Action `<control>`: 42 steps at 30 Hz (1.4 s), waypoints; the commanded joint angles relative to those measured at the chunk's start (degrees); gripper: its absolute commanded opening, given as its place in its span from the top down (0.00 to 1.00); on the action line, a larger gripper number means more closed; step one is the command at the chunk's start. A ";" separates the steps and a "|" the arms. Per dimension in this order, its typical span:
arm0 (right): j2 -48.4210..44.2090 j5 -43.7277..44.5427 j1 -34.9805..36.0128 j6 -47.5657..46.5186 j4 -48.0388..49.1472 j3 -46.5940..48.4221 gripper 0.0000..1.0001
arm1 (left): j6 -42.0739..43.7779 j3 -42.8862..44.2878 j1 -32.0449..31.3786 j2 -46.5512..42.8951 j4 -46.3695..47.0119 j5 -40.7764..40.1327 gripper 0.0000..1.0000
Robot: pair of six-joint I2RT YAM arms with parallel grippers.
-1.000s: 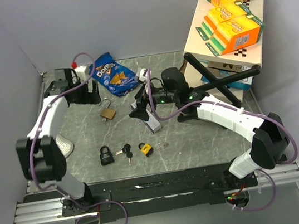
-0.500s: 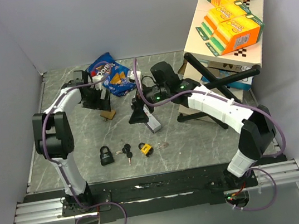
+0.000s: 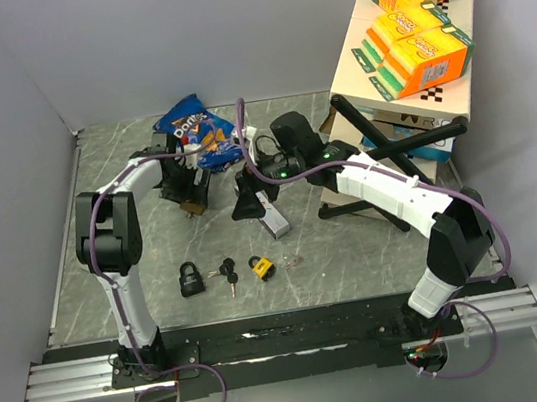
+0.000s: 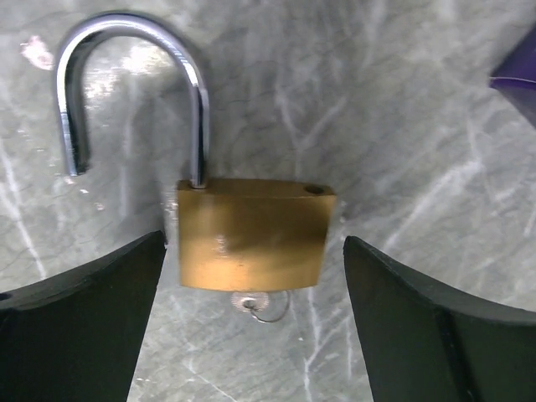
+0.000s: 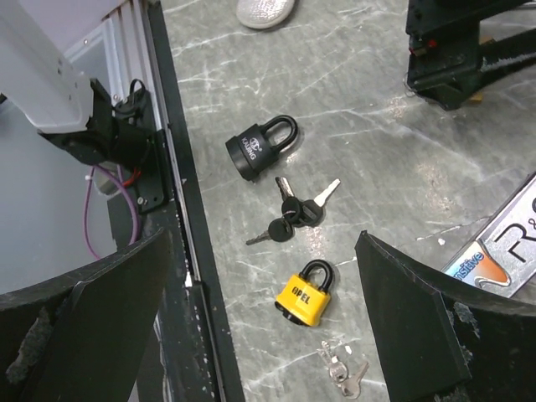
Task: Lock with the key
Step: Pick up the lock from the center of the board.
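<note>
A brass padlock (image 4: 251,234) lies flat on the marble table, its steel shackle (image 4: 134,92) swung open. A small key (image 4: 249,301) with a wire ring sticks in its underside. My left gripper (image 4: 254,276) stands open over it, one black finger on each side of the body, neither touching. From above, the left gripper (image 3: 186,188) covers most of that padlock (image 3: 192,208). My right gripper (image 3: 248,202) hangs open a little to the right with nothing in it. In its wrist view the right gripper (image 5: 261,243) looks down on other locks.
Near the front lie a black padlock (image 3: 189,279), black-headed keys (image 3: 226,270), a yellow padlock (image 3: 261,267) and silver keys (image 3: 290,258). A Doritos bag (image 3: 197,131) lies at the back, a grey box (image 3: 274,222) mid-table. A black stand (image 3: 381,144) and stacked snack cartons (image 3: 413,18) crowd the right.
My left arm has come down until its gripper sits over the brass padlock. The right arm has shifted slightly left.
</note>
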 commanded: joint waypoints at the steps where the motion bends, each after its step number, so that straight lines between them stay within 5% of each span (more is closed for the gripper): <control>1: -0.93 0.60 -0.77 2.26 1.06 -0.05 0.00 | 1.14 -0.43 0.11 0.25 1.73 -2.36 0.08; 16: -2.78 8.33 -0.86 0.85 6.07 -4.35 0.00 | 0.35 -5.09 -0.50 -0.27 3.31 -5.88 0.25; 22: -0.93 9.83 -0.77 2.17 5.37 -2.95 0.00 | -2.54 -5.53 -0.42 -3.77 2.87 -4.30 0.55; 31: -0.05 13.87 -0.86 6.82 8.80 -1.64 0.00 | -20.21 -8.07 2.92 -20.21 5.85 15.46 0.76; 42: 4.25 23.36 1.15 24.31 19.24 2.59 0.00 | -43.58 -13.08 5.64 -34.45 15.34 21.19 0.99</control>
